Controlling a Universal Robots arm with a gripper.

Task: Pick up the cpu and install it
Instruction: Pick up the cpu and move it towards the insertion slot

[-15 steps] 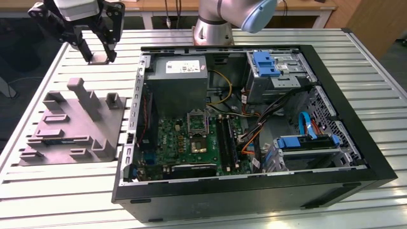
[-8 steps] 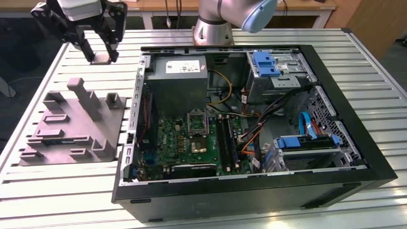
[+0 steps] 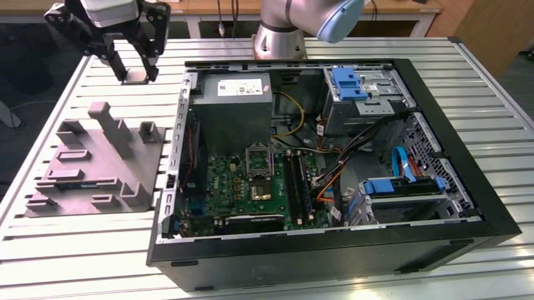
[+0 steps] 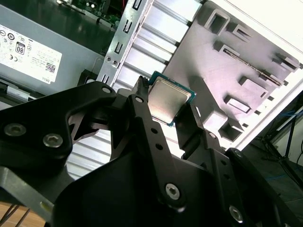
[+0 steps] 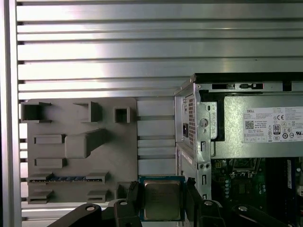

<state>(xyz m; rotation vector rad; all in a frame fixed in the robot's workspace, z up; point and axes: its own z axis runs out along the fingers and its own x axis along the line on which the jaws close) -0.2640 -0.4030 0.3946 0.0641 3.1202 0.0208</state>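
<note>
One chip in hand: end effector (image 3: 137,76) grips the cpu (image 4: 168,100) by opposite edges, airborne over the table (image 3: 84,250) between grey tray (image 3: 92,156) and PC case (image 3: 488,206). Advice: keep it level, don't over-squeeze, and align it with the motherboard socket (image 3: 262,187).

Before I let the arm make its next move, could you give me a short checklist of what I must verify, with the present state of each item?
1. cpu held by the gripper: ok, in both wrist views a finger presses on each of two opposite edges.
2. cpu off the grey tray: ok, it is lifted and does not touch the tray.
3. Gripper outside the computer case: ok, it hangs at the exterior view's left of the case wall.
4. Landing place on the motherboard open and free: ok, the socket's cover is open and the socket is empty.
5. cpu turned the right way for the board: cannot tell.
</note>
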